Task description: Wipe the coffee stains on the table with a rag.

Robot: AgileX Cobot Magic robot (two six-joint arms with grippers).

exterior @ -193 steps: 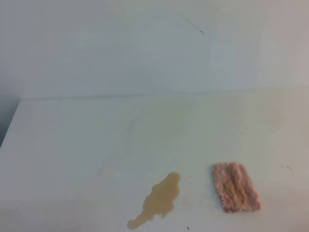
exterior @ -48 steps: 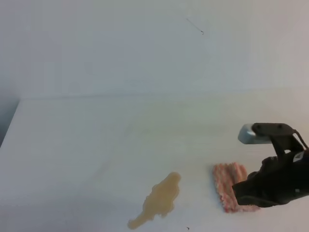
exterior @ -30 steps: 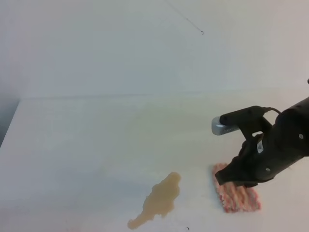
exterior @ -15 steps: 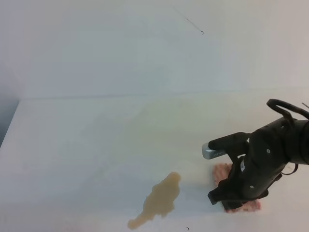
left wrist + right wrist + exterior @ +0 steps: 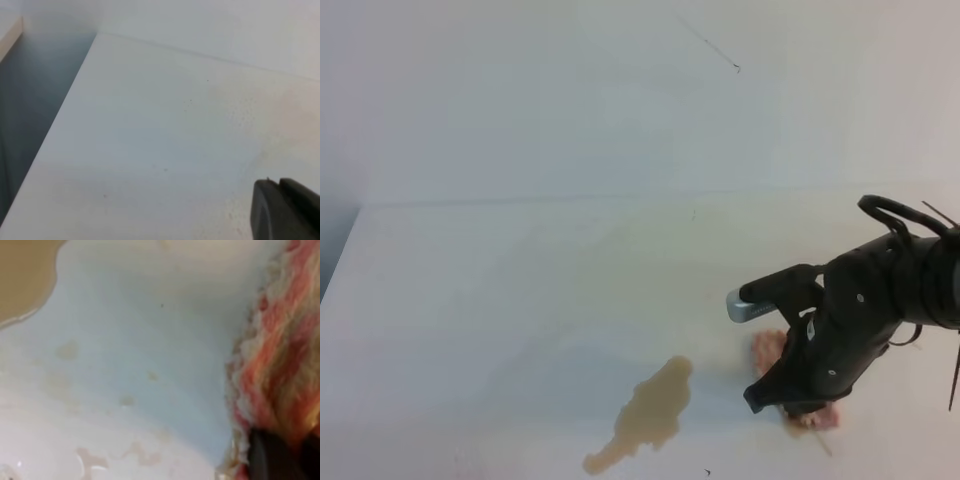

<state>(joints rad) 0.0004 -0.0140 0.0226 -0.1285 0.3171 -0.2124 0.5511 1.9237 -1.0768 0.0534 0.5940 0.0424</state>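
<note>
The coffee stains [image 5: 650, 410] form a tan elongated blotch near the front of the white table [image 5: 520, 290]. Right of it lies the pink-and-white rag [image 5: 766, 347], bunched up and mostly covered by my right gripper [image 5: 790, 400], which presses down on it. In the right wrist view the fuzzy rag [image 5: 280, 355] runs straight into the dark fingers [image 5: 270, 457], which are shut on it; the blotch's edge [image 5: 22, 275] shows at top left, with small tan smears [image 5: 127, 400] between. Only a dark tip of my left gripper [image 5: 285, 212] shows, over bare table [image 5: 165, 125].
The table's left edge [image 5: 55, 125] drops to a dark floor in the left wrist view. A pale wall [image 5: 620, 100] rises behind the table's far edge.
The right arm came in from the right and lowered onto the rag. Its jaws have shut and the rag has bunched up under it, showing less than before.
</note>
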